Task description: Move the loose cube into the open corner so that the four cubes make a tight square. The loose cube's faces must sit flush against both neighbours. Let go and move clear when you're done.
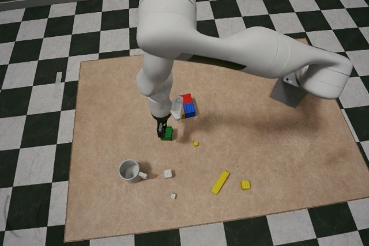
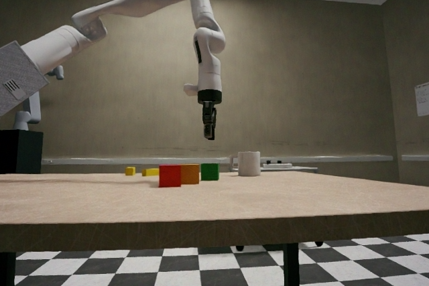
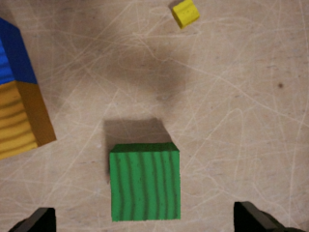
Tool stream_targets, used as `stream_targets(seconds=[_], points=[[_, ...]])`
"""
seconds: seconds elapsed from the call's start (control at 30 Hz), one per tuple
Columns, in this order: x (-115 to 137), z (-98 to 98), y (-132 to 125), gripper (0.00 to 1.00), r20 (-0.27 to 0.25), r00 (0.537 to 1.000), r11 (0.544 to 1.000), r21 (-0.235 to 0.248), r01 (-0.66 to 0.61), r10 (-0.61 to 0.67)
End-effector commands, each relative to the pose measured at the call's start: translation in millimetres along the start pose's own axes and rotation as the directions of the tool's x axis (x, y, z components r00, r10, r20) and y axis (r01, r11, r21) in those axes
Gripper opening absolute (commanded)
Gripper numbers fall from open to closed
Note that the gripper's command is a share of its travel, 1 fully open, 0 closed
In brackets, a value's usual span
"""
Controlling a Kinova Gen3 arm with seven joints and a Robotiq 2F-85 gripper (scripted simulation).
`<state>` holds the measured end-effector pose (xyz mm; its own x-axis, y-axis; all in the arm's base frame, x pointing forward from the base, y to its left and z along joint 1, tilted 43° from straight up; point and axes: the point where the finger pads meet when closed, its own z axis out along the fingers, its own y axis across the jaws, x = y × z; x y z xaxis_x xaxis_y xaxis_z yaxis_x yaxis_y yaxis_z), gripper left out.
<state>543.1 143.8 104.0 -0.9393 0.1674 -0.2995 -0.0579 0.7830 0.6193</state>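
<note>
The loose green cube sits flat on the table, apart from the group of three. The red cube, blue cube and orange cube stand together in an L; the arm partly hides the orange one in the top view. My gripper is open and empty, pointing down well above the green cube. In the wrist view its fingertips stand wide to either side, level with the cube's lower edge.
A mug stands beyond the green cube. A tiny yellow block lies near that cube. Also on the table are a yellow bar, a yellow block and two white blocks, one larger, one tiny.
</note>
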Motion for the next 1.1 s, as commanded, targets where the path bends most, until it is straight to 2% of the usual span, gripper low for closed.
stream_targets(seconds=[0.0,0.4,0.6,0.77,0.9,0.97,1.07], points=[[-0.6,-0.6,-0.3,1.00,0.001,1.000,1.000,0.001,-0.001,0.001],[1.0,0.0,-0.9,1.00,-0.003,0.996,0.996,0.002,-0.088,0.088],[3.3,0.9,-1.7,1.00,-0.008,0.973,0.973,0.005,-0.232,0.232],[5.5,1.7,-2.5,1.00,-0.012,0.918,0.918,0.010,-0.396,0.396],[6.8,2.3,-2.9,1.00,-0.012,0.842,0.842,0.014,-0.540,0.540],[6.8,2.3,-2.9,1.00,-0.012,0.842,0.842,0.014,-0.540,0.540],[7.5,2.5,-3.1,1.00,-0.011,0.764,0.764,0.017,-0.645,0.645]])
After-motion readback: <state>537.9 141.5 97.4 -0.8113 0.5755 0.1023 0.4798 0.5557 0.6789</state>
